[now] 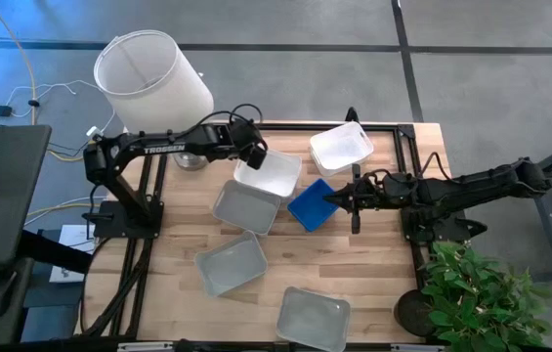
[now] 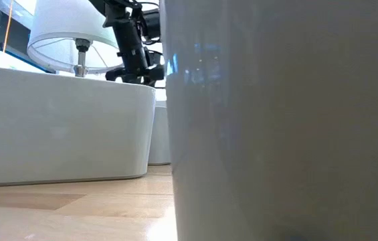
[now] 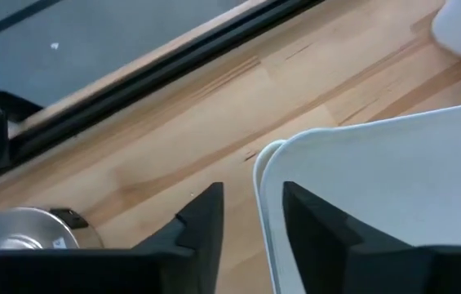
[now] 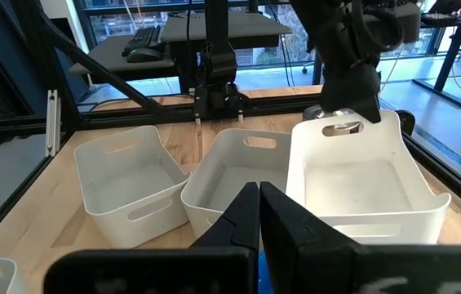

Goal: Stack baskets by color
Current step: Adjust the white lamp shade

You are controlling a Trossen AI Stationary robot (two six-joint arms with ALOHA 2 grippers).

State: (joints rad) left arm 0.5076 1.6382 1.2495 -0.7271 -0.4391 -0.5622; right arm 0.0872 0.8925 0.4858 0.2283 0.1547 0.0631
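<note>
- High view: the wooden table carries several baskets. A white basket sits near the table's far middle, with the left gripper over its far-left rim. The arm's link reads "TROSSEN" in white letters.
- Another white basket lies at the far right. A grey basket touches the near-left side of the first white one. Two more grey baskets lie nearer the front edge, apart from each other.
- A blue basket lies tilted just right of the middle, and the right gripper is at its right edge. Whether it grips the blue rim cannot be told here.
- A big white lampshade stands at the far-left corner; a green plant sits off the table's right front.
- Low view: pale basket walls fill the frame. Behind them the lampshade and a dark arm show.
- Left wrist view: the two dark fingers stand partly apart, straddling the rim of the white basket, one finger outside and one inside. No pinch on the rim is visible. The lamp's metal base shows beside them.
- Right wrist view: the right claw's fingers are closed together, with a sliver of blue beneath them. Beyond stand two grey baskets and the white basket, with the left gripper at its far handle slot.
</note>
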